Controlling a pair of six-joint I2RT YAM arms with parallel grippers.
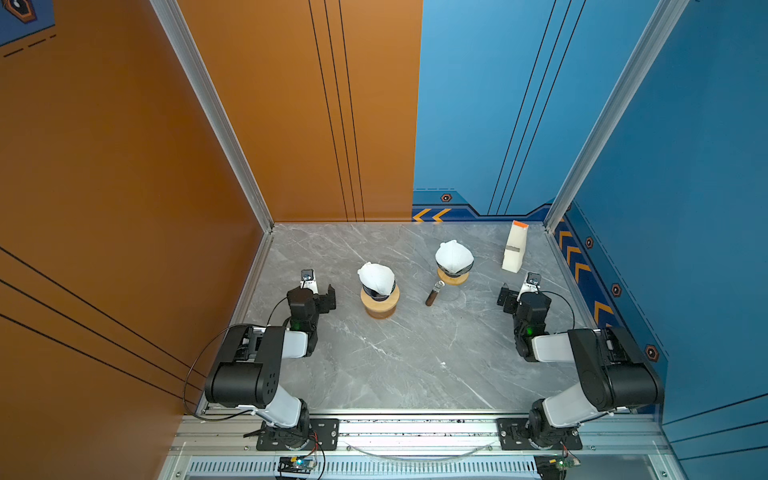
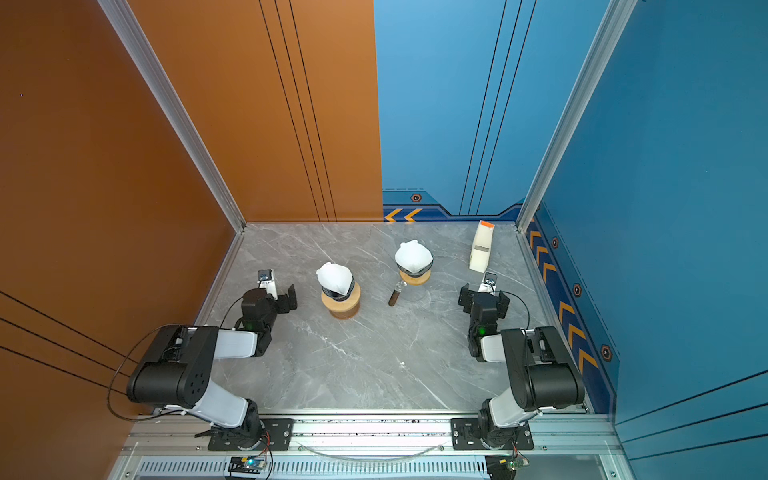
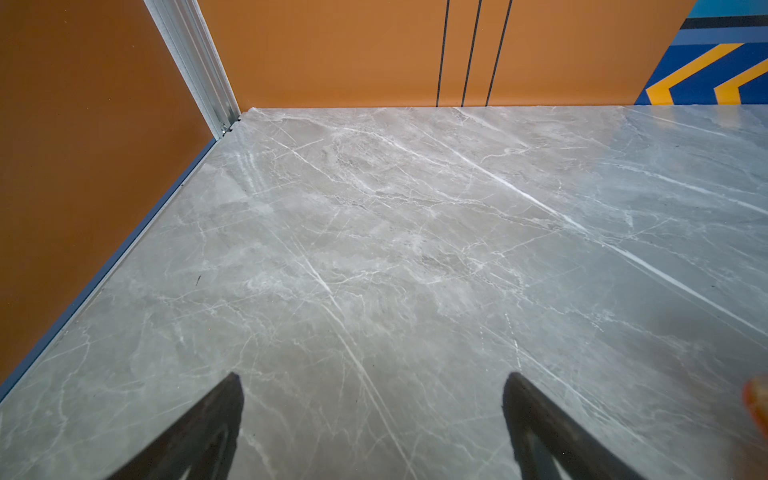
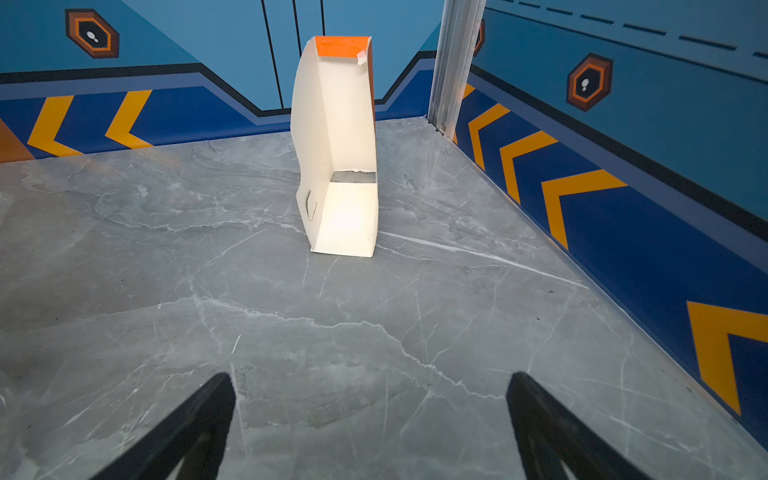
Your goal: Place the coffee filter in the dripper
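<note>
While your left pincer (image 1: pixel 328 298) and right pincer (image 1: pixel 508 297) both wait with jaws spread wide and nothing held, neither touches a filter. One white coffee filter (image 1: pixel 377 277) bulges out of the dripper (image 1: pixel 378 294) just beside the left pincer, on its inner side; a second filter (image 1: pixel 454 255) tops the other dripper (image 1: pixel 453 271), near the right pincer, ahead and inward. Expect thin, light, floppy paper that creases easily — so pinch the raised rim gently, never the middle.

On your grey marble desk (image 1: pixel 395 365) you have an open white carton (image 1: pixel 515 249) with an orange top, standing upright near the far right corner. A small brown cylinder (image 1: pixel 432 294) with a clear end lies nearer the middle.
</note>
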